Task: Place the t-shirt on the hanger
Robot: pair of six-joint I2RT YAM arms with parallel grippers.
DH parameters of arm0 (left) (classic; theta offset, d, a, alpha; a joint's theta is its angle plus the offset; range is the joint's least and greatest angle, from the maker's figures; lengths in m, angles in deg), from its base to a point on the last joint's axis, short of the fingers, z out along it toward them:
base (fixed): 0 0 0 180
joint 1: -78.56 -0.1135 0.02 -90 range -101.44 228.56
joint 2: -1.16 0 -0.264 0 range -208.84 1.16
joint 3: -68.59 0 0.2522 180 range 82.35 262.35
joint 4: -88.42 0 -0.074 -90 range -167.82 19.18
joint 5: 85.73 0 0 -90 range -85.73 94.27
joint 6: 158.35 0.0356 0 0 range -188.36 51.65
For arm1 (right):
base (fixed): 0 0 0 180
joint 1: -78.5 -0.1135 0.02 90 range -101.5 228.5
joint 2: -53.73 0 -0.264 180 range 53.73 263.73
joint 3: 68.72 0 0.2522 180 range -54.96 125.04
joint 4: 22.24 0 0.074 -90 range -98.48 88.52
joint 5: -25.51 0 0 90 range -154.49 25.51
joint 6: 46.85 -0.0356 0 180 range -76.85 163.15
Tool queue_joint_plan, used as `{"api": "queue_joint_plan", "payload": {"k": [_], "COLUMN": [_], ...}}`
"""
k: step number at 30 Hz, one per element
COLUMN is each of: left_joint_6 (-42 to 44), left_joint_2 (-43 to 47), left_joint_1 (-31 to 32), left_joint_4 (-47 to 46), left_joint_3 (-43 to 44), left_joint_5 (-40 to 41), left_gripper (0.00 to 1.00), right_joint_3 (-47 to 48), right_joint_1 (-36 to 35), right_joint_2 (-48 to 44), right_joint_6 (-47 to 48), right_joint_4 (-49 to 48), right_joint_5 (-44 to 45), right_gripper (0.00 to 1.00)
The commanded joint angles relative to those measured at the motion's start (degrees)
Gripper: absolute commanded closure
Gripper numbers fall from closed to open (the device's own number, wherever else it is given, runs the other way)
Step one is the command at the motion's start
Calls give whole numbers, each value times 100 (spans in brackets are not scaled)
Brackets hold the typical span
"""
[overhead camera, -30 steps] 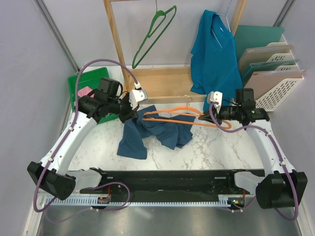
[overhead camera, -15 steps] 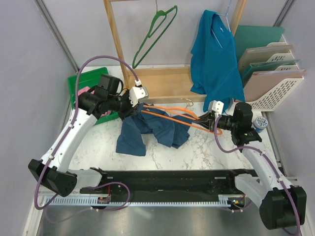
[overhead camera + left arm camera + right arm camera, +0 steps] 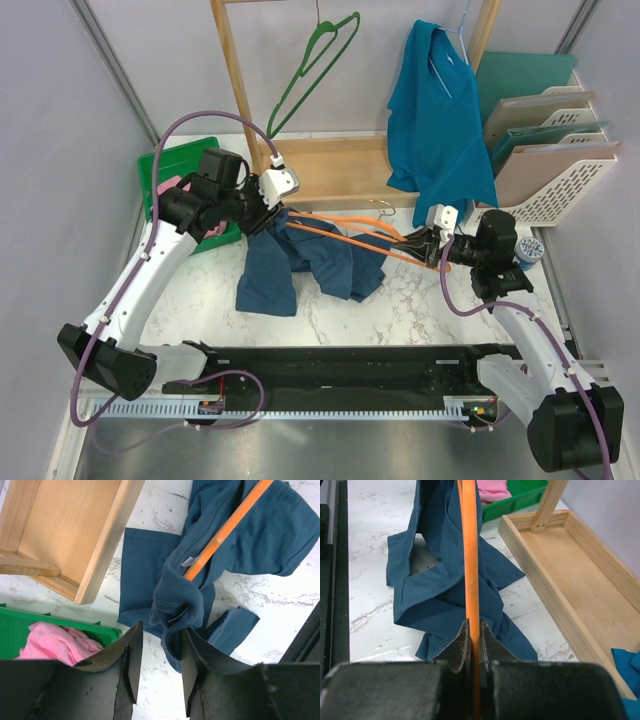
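Two arms reach over a white marble table [image 3: 430, 305] veined with grey, closed in by pale grey walls [image 3: 60, 110] on both sides and at the back. A black rail [image 3: 350, 365] runs along the near edge.

At the back stands a wooden rack [image 3: 335, 170] with a shallow tray for a base. A green hanger [image 3: 315, 70] and a teal shirt [image 3: 435, 120] hang from it. A green bin [image 3: 175, 162] with a pink garment [image 3: 55, 642] sits in the left corner, and a file sorter [image 3: 560, 155] stands at the right.

The t-shirt [image 3: 320, 265] is bunched in the middle of the table. Its upper part is draped over the orange hanger [image 3: 345, 232] and the rest trails onto the marble.

The right gripper [image 3: 475, 630] is clamped tight on the hanger's bar, which slants up off the table towards the left arm. The left gripper [image 3: 159, 645] hovers over the shirt near the rack's corner with its fingers parted. A fold of cloth sits at the gap, against one finger, and marble shows between them. The hanger's far end is buried in that fold.
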Motion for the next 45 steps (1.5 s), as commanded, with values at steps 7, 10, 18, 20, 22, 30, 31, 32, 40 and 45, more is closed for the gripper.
{"api": "queue_joint_plan", "payload": {"k": [7,10,18,20,22,30,31,32,40,45], "left_joint_6": [-540,-751,-1358,-1323,-1191,-1024,-989,-945,-1067,-1235], "left_joint_2": [239,379,643,530,407,-235,-262,-305,-613,-780], "left_joint_1": [-47,-109,-118,-109,-109,524,532,524,524,524], "left_joint_4": [-52,-8,62,158,273,730,748,791,1002,1187], "left_joint_3": [217,235,253,375,612,1263,1281,1290,1404,1475], "left_joint_5": [-164,-243,-165,-156,-278,-181,-191,-130,47,-304], "left_gripper": [54,45,28,33,42,65,65,64,59,60], "right_joint_3": [-47,-21,-38,-30,-12,76,102,111,129,129], "right_joint_1": [-60,-60,-60,-60,-68,-77,-77,-86,-86,-86], "right_joint_2": [-42,11,55,64,81,29,37,20,-112,-191], "right_joint_6": [-230,-177,-19,8,17,447,491,552,860,1265], "right_joint_4": [-745,-666,-533,-534,-516,-103,28,81,345,705], "right_joint_5": [-249,-241,-267,-311,-328,-425,-425,-425,-522,-539], "right_gripper": [100,100,100,100,100,100,100,100,100,100]}}
